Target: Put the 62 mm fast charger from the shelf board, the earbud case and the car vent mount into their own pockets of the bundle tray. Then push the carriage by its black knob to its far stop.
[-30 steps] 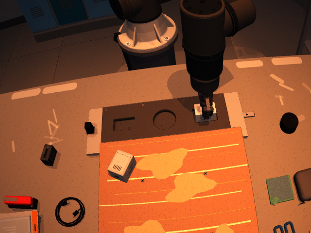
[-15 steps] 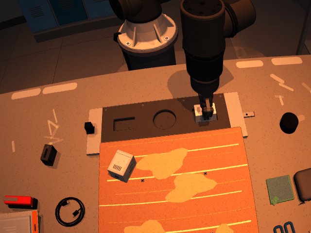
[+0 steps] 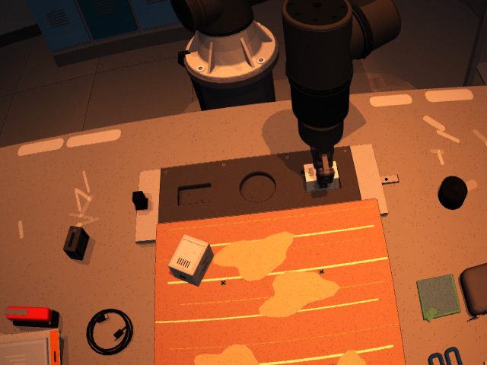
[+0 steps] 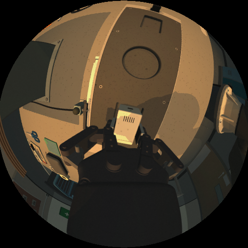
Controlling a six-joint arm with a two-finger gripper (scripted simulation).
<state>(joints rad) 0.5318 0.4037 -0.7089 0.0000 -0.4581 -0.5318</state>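
Observation:
A small white fast charger (image 3: 320, 176) (image 4: 126, 126) sits in the right square pocket of the dark bundle tray (image 3: 257, 188), and I hold it from above in my closed gripper (image 3: 323, 181) (image 4: 126, 139). The tray's round pocket (image 3: 257, 187) and left rectangular pocket (image 3: 194, 194) are empty. A larger white charger (image 3: 190, 259) lies tilted on the orange shelf board (image 3: 275, 287). A black round earbud case (image 3: 452, 191) sits far right. A black vent mount (image 3: 76, 242) lies far left. The black knob (image 3: 139, 199) sits at the tray's left end.
The robot base (image 3: 232, 59) stands behind the tray. A green pad (image 3: 438, 296) and a dark pouch (image 3: 475, 288) lie on the right. A coiled cable (image 3: 109, 331), a red stapler-like thing (image 3: 29, 315) and a booklet lie front left.

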